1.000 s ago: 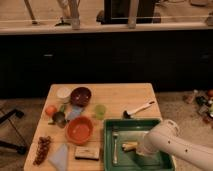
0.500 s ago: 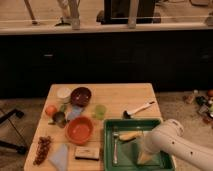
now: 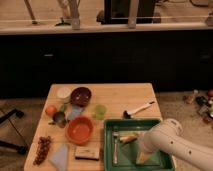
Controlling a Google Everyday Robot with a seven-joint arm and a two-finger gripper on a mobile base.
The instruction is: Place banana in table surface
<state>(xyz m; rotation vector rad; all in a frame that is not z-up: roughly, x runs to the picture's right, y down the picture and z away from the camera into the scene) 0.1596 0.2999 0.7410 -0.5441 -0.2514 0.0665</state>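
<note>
— Dark cabinet fronts run behind the light wooden bench [image 3: 125,96]. Is the banana on the wood yet?

— Not yet. The banana [image 3: 129,138] lies on its side in the green tray [image 3: 135,123], which sits at a near corner of the bench. It is just beside the upper end of the fork [image 3: 115,149].

— And the claw?

— The claw [image 3: 143,156] hangs low inside the tray, near the banana and a little nearer the camera, at the end of the white arm [image 3: 172,142]. I cannot tell whether it is spread or pressed together, nor whether it touches the fruit.

— How would the fruit handle?

— Light, I judge, and soft. A hard squeeze would bruise or split it. The skin should give fair grip, so a gentle hold is enough. I would take it across the middle, where it is thickest, not by a tip.

— Where should it be set down?

— Bare wood shows behind the tray, beside the white-handled utensil [image 3: 139,109]. The banana must clear the tray's rim first.
</note>
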